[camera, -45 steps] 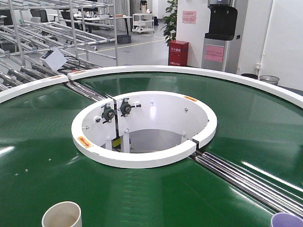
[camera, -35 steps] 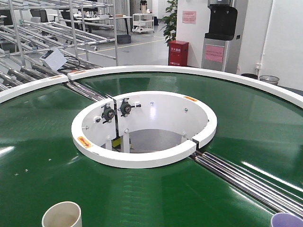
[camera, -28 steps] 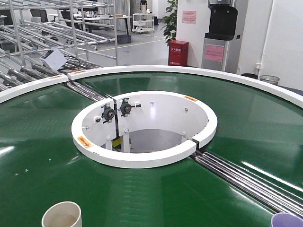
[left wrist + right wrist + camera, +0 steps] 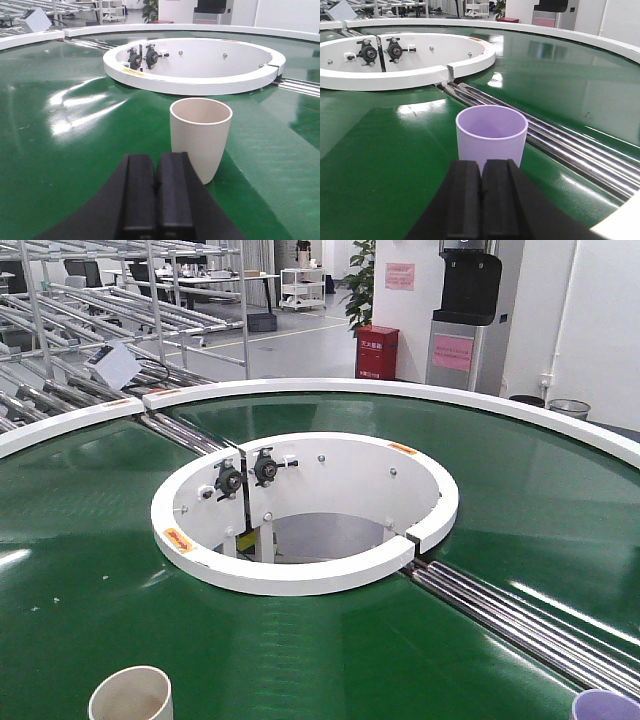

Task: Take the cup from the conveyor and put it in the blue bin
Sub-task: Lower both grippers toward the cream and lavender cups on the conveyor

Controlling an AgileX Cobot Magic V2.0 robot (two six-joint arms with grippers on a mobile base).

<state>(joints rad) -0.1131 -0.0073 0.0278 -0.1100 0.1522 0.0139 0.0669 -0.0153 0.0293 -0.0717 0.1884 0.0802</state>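
Front view, change: the cream cup [image 4: 131, 695] and the purple cup [image 4: 605, 706] are sitting at the same spots on the conveyor [image 4: 90, 540] as in the earlier pictures; the belt is apparently not carrying them along.
Front view, meaning: no grasp is beginning yet; both cups are waiting at the near edge, well apart.
Front view, surroundings: the central ring [image 4: 300, 575] and the steel rollers [image 4: 520, 620] are lying beyond the cups; racks [image 4: 100, 300] and a red cabinet [image 4: 377, 352] are standing far behind; the blue bin is not showing in any view.
Left wrist view, jaws: the left jaws are pressing fully together, holding nothing.
Left wrist view, cup: the cream cup [image 4: 200, 137] is standing upright just ahead, slightly right of the jaws' line.
Left wrist view, obstruction: nothing is standing between; opening is probably coming first.
Right wrist view, jaws: the right jaws are likewise pressing together, empty.
Right wrist view, cup: the purple cup [image 4: 491, 132] is standing upright straight ahead; the rollers are running just beside it.
Right wrist view, obstruction: advancing while closed is risking a topple.
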